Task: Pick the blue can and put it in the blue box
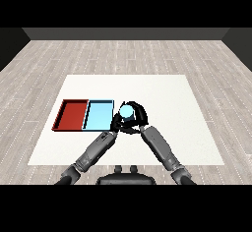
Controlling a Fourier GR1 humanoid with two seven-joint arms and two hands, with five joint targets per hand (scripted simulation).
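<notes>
Head view shows the small light blue cylindrical can (127, 111) just right of the shallow light blue tray (98, 115), near that tray's right wall, with its round top facing the camera. The right hand (139, 115) curls round the can from the right and far side, its black fingers (135, 104) arching over the far edge and clamped on the can's body. The left hand (116, 122) sits close against the can's near left side, between it and the blue tray; whether its fingers are bent or straight cannot be told here, nor whether it touches the can. It is also unclear whether the can stands on the white tabletop (162, 93) or is lifted just off it. The shallow red tray (71, 115) lies to the left of the blue one, touching it.

As a judgement, the can looks rigid, light and smooth-sided, so it could slip or tip if held near its top rim. The sensible hold is round the middle of the cylinder wall, kept upright. The remaining move is short: carry it left over the tray's low wall and set it down inside.
</notes>
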